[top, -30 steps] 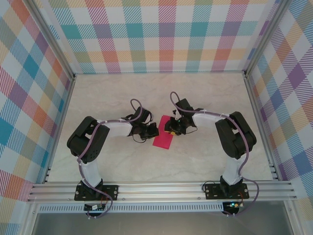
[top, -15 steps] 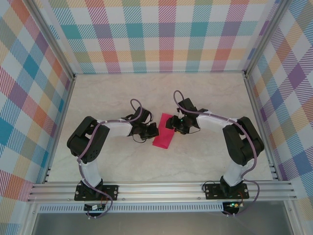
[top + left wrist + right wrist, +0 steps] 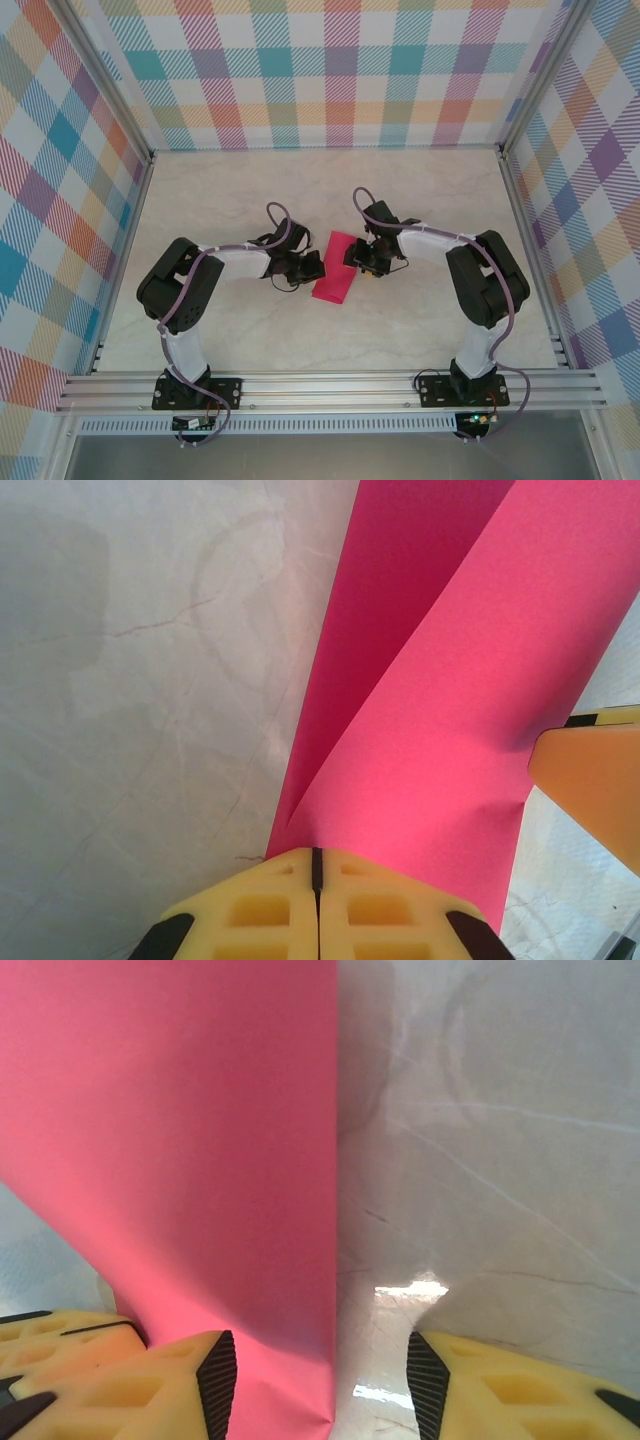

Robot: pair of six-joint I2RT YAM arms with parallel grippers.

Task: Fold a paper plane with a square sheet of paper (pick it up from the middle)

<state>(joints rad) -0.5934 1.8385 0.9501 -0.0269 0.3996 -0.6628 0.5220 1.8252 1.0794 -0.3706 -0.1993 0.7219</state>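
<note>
The square sheet of paper [image 3: 335, 272] is magenta-pink and lies folded over into a long rectangle on the table between my two grippers. My left gripper [image 3: 311, 266] is at its left edge. In the left wrist view this gripper [image 3: 317, 852] is shut on the paper [image 3: 440, 710], and two layers spread apart from the jaws. My right gripper [image 3: 357, 257] is at the sheet's right side. Seen from the right wrist, it [image 3: 322, 1375] is open, and the paper's [image 3: 190, 1150] right edge runs between its fingers. A paper plane is out of view.
The marble-patterned table [image 3: 250, 190] is walled by checked panels on three sides, with metal posts at the corners. An aluminium rail [image 3: 330, 385] carrying both arm bases runs along the near edge. A right fingertip [image 3: 590, 780] shows beside the paper in the left wrist view.
My right gripper has opened wider and shifted slightly to the right and back along the paper's right side. The left gripper and the paper have stayed put.
</note>
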